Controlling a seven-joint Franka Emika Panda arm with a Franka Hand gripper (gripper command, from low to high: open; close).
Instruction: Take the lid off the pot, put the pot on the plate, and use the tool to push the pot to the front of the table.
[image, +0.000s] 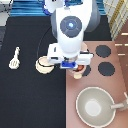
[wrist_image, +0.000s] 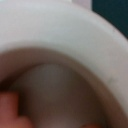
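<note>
The pincer (image: 76, 66) hangs low over the pot (image: 78, 73) at the stove's edge. Whether it is spread or pinching, I cannot tell. The plate (image: 44, 65) lies just beside on the counter (image: 25, 95).

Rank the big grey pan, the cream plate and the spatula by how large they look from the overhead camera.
1. The grey pan, clearly largest.
2. The plate, though the gripper hanging over the pot at the stove's edge partly covers it.
3. The spatula. It looks about as long as the plate's visible part, so this ranking is unsure.
</note>
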